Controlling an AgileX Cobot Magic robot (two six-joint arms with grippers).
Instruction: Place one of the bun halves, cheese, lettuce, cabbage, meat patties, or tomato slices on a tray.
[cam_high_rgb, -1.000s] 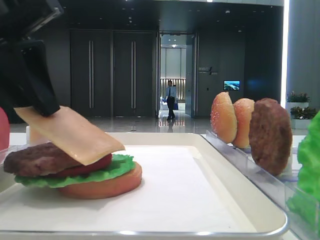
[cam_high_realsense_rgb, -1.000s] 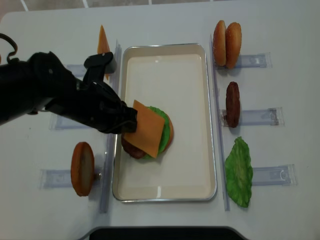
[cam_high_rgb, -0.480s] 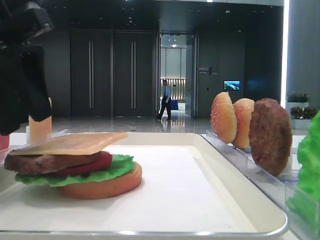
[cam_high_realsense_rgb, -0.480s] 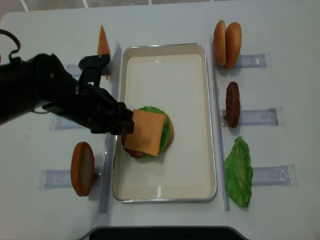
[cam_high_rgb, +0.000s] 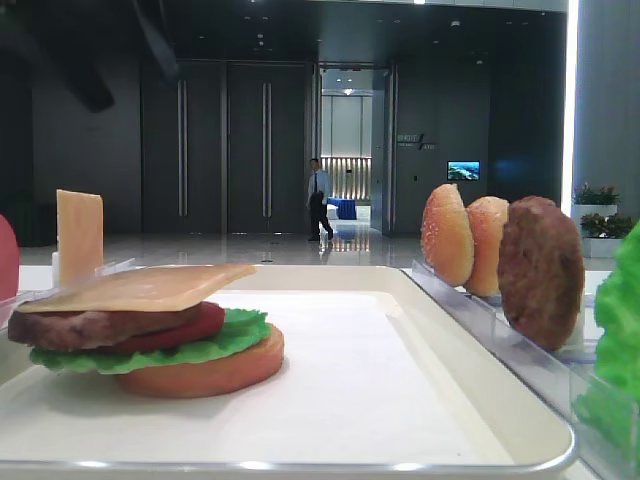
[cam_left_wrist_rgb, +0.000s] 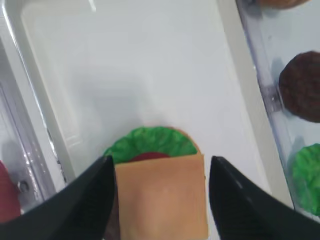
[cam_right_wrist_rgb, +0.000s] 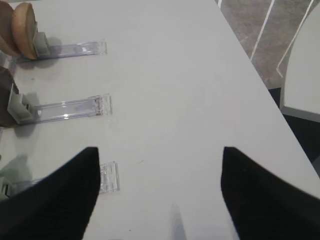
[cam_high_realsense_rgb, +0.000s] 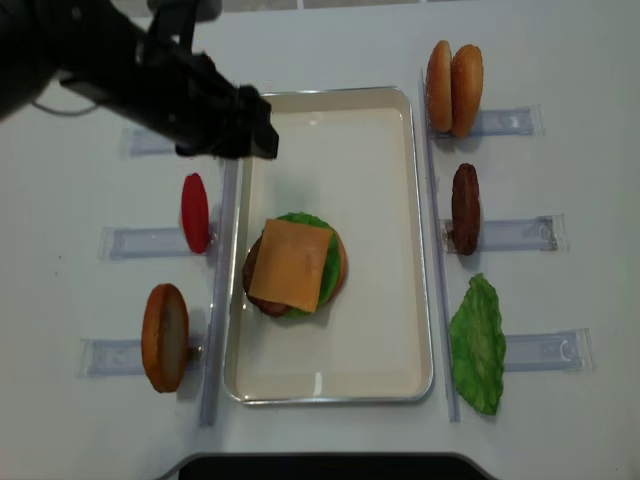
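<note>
The cream tray (cam_high_realsense_rgb: 400, 240) sits in the middle of the table, and on its left half rests a stacked burger: a cheese slice (cam_high_realsense_rgb: 291, 264) lies flat on top, covering most of what is under it. From the low side view I can make out a dark patty (cam_high_rgb: 95, 327) directly beneath the cheese, a sliver of red tomato (cam_high_rgb: 180, 330), ruffled green lettuce (cam_high_rgb: 215, 342) and a tan bun half (cam_high_rgb: 205, 372) at the bottom; from above only the green fringe, a bit of bun edge and the patty's edge peek out. The left gripper (cam_high_realsense_rgb: 255, 125) hangs above the tray's upper left corner, its jaws spread wide with nothing between them; in its own wrist view the two dark fingers (cam_left_wrist_rgb: 87, 200) frame the cheese from above without touching it, and their bases run off the bottom edge. The right gripper (cam_right_wrist_rgb: 157, 200) shows only as two black fingers held apart over bare table, holding nothing. Right of the tray, clear holders carry two sesame buns (cam_high_realsense_rgb: 452, 75), another patty standing on edge (cam_high_realsense_rgb: 465, 208) and a lettuce leaf (cam_high_realsense_rgb: 478, 345). On the left, a tomato slice (cam_high_realsense_rgb: 195, 212) and a bun half (cam_high_realsense_rgb: 165, 337) stand in their holders; the arm hides whatever is in the upper left holder in the overhead view, though the side view shows a spare cheese slice (cam_high_rgb: 79, 236) standing upright there.
</note>
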